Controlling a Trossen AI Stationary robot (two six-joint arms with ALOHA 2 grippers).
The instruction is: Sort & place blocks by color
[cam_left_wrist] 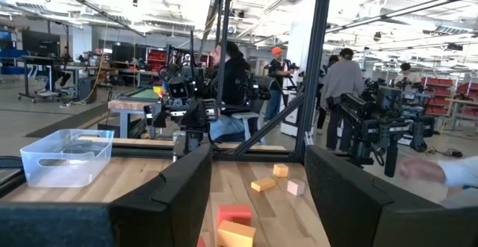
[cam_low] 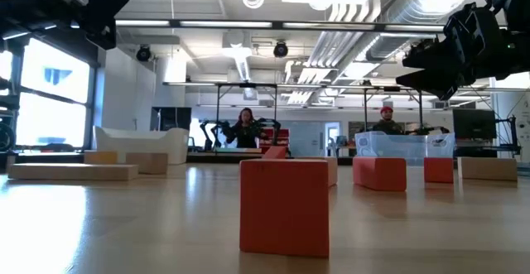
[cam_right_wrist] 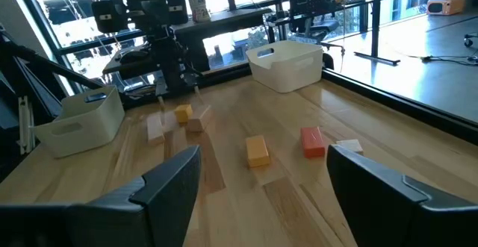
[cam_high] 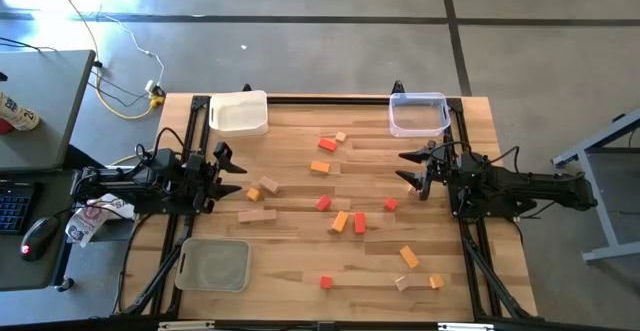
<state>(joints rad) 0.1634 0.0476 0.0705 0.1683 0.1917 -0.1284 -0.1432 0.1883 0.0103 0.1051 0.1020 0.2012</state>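
High view: the blocks (cam_high: 340, 221) are seen scattered over the table (cam_high: 300, 271). The left gripper (cam_high: 232, 163) and right gripper (cam_high: 408, 167) are held part open, empty, above the table's opposite sides.

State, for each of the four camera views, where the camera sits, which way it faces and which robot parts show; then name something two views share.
High: overhead, angled down; both arms, left gripper, right gripper.
Low: tabletop height, facing the room past a red block; arms overhead.
Left wrist: across the table; own fingers.
Right wrist: across the table toward the left arm; own fingers.
Shared: clear tray.
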